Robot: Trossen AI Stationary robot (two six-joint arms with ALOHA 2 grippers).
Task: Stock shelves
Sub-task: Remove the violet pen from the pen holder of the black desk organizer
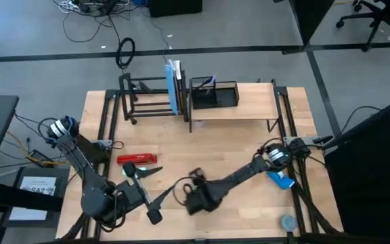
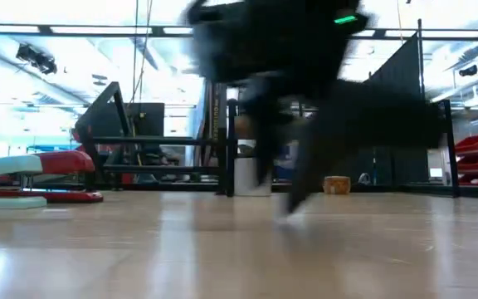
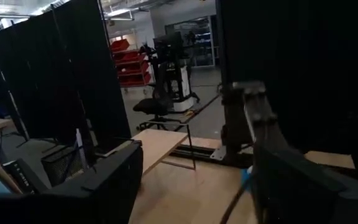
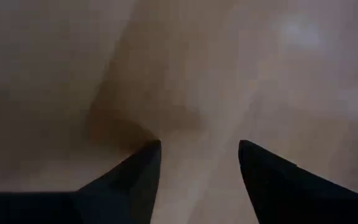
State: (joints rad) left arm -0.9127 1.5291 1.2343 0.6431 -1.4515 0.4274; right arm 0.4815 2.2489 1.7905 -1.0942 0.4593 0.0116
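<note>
We see the black rack (image 1: pixel 151 96) and wood-top shelf (image 1: pixel 234 107) at the tabletop's (image 1: pixel 202 152) far edge. The red stapler (image 1: pixel 137 158) lies unstocked in front of the rack. Our right hand (image 4: pixel 197 163) hovers released, empty, over bare wood; the left hand (image 1: pixel 151 193) is spread, empty.

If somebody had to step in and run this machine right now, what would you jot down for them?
Right gripper: low over bare table near the front middle, jaws open, holding nothing.
Left gripper: near the front left, jaws apart, nothing between them.
Black frame rack: back left, with blue and white flat items standing at its right end.
Wood-top shelf: back right, carrying a black mesh tray.
Red stapler, a blue item at the right and a small round grey object at the front right lie loose on the table.
Left to do: apparently shelving those.
</note>
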